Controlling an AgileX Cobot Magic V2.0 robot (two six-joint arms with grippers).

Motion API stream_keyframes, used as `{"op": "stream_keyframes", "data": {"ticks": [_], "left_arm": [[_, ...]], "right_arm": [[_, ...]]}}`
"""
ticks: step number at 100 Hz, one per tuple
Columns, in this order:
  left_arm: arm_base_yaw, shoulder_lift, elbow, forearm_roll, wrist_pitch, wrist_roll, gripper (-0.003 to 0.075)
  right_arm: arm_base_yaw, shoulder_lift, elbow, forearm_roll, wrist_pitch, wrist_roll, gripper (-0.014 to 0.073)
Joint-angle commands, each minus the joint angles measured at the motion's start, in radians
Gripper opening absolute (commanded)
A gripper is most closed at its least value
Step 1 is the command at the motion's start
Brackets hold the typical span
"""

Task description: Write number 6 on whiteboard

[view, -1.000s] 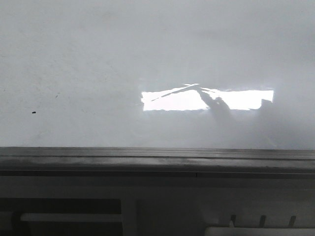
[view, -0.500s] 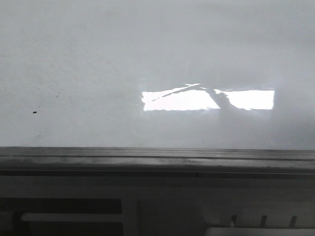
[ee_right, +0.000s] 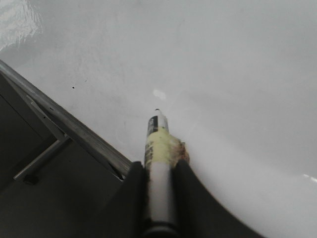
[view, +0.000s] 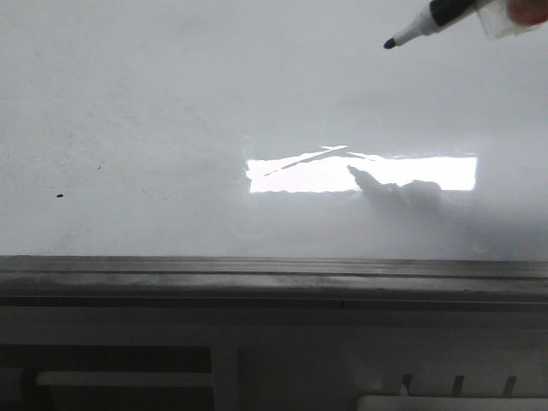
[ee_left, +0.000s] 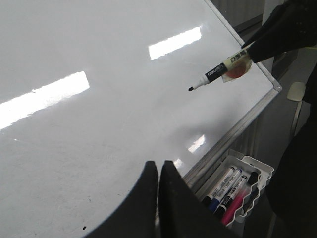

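Observation:
The whiteboard is a glossy white board with a bright rectangular glare and a grey rail along its near edge. No number 6 stroke shows on it in any view. My right gripper is shut on a black-tipped marker wrapped in yellowish tape. The marker enters the front view at the top right, its tip pointing left. In the left wrist view the marker hovers over the board near the corner, and its shadow lies apart from the tip. My left gripper is shut and empty above the board.
A tiny black dot marks the board at the left. A white tray with several markers stands beside the board's rail. The board's corner is near the right arm.
The marker has come into the front view at the top right; earlier only its shadow crossed the glare. That shadow has shifted and grown wider.

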Motion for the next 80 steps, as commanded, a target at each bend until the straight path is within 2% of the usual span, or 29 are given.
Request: {"op": "stream_keyframes", "data": {"ticks": [1, 26, 50, 80], "left_arm": [[0.001, 0.008, -0.027, -0.033, -0.06, -0.011, -0.0019], [0.001, 0.008, -0.027, -0.033, -0.06, -0.011, -0.0019], [0.001, 0.008, -0.027, -0.033, -0.06, -0.011, -0.0019], [0.001, 0.008, -0.027, -0.033, -0.06, -0.011, -0.0019]], "right_arm": [[-0.006, 0.032, -0.023, 0.023, -0.122, -0.013, -0.0044], [0.009, 0.106, -0.023, 0.031, -0.15, -0.017, -0.0044], [0.061, 0.151, -0.023, 0.008, -0.262, -0.018, -0.0043], [0.061, 0.211, -0.023, -0.051, -0.266, -0.018, -0.0043]]}}
